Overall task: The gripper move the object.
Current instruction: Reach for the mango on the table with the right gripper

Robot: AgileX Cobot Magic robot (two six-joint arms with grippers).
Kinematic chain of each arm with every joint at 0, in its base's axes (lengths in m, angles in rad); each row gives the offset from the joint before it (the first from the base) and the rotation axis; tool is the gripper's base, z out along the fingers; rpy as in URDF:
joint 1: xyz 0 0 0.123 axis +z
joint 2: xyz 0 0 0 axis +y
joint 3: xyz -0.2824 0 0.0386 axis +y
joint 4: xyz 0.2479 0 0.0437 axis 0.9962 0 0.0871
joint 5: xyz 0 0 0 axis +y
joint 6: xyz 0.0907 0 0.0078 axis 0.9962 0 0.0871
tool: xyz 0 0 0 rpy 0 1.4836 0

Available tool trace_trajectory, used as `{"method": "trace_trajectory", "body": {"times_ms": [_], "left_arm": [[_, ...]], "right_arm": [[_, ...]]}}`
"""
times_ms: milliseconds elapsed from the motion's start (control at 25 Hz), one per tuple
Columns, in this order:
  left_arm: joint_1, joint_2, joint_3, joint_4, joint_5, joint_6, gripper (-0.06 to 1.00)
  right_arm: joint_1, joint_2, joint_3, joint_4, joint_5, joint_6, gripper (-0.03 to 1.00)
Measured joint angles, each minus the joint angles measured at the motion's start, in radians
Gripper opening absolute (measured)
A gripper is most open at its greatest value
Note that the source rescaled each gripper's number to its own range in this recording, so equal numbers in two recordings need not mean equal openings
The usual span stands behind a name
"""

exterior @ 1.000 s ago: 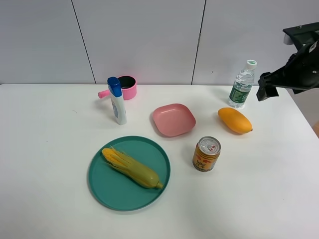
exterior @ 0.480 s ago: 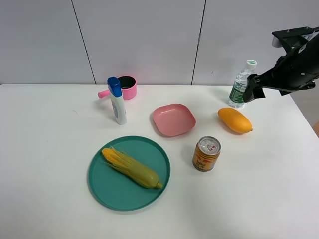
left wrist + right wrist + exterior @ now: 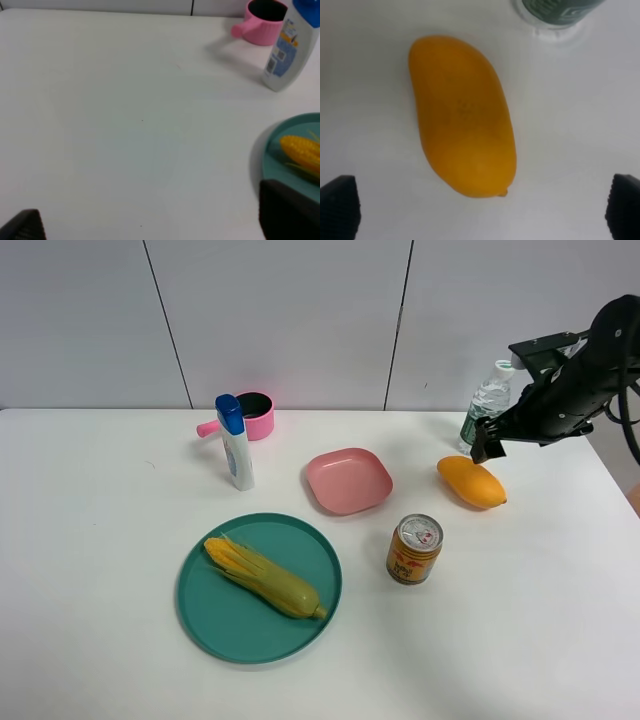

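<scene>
White tabletop (image 3: pixel 120 540): right gripper (image 3: pixel 481 204), jaws wide apart, above the mango (image 3: pixel 462 115), near the water bottle (image 3: pixel 490 400).

Corn (image 3: pixel 262 576) on front plate (image 3: pixel 200 615), can (image 3: pixel 414 549) right — mango (image 3: pixel 471 482) behind; bottle (image 3: pixel 487 405) beyond

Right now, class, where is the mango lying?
In the high view the mango lies on the right side of the table, just in front of the water bottle and right of the pink plate.

place: robot lab or test room | signs: bare white table (image 3: pixel 90 490), plain grey panelled wall (image 3: pixel 280 310), robot arm (image 3: pixel 575 380)
</scene>
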Motion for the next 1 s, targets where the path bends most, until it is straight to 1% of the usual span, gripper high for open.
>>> {"method": "trace_trajectory", "body": {"times_ms": [280, 720, 800, 840, 880, 920, 960, 1000], "left_arm": [[0.000, 0.000, 0.000, 0.000, 0.000, 0.000, 1.00], [0.000, 0.000, 0.000, 0.000, 0.000, 0.000, 1.00], [0.000, 0.000, 0.000, 0.000, 0.000, 0.000, 1.00], [0.000, 0.000, 0.000, 0.000, 0.000, 0.000, 1.00], [0.000, 0.000, 0.000, 0.000, 0.000, 0.000, 1.00], [0.000, 0.000, 0.000, 0.000, 0.000, 0.000, 1.00], [0.000, 0.000, 0.000, 0.000, 0.000, 0.000, 1.00], [0.000, 0.000, 0.000, 0.000, 0.000, 0.000, 1.00]], "right_arm": [[0.000, 0.117, -0.001, -0.021, -0.079, -0.010, 1.00], [0.000, 0.244, -0.001, -0.021, -0.208, -0.015, 1.00], [0.000, 0.256, -0.001, -0.022, -0.230, -0.016, 0.98], [0.000, 0.260, -0.001, -0.022, -0.239, -0.018, 0.94], [0.000, 0.265, -0.001, -0.022, -0.261, -0.018, 0.73], [0.000, 0.266, -0.001, -0.022, -0.264, -0.018, 0.58], [0.000, 0.266, -0.001, -0.022, -0.268, -0.018, 0.35], [0.000, 0.267, -0.001, -0.022, -0.269, -0.018, 0.10]]}}
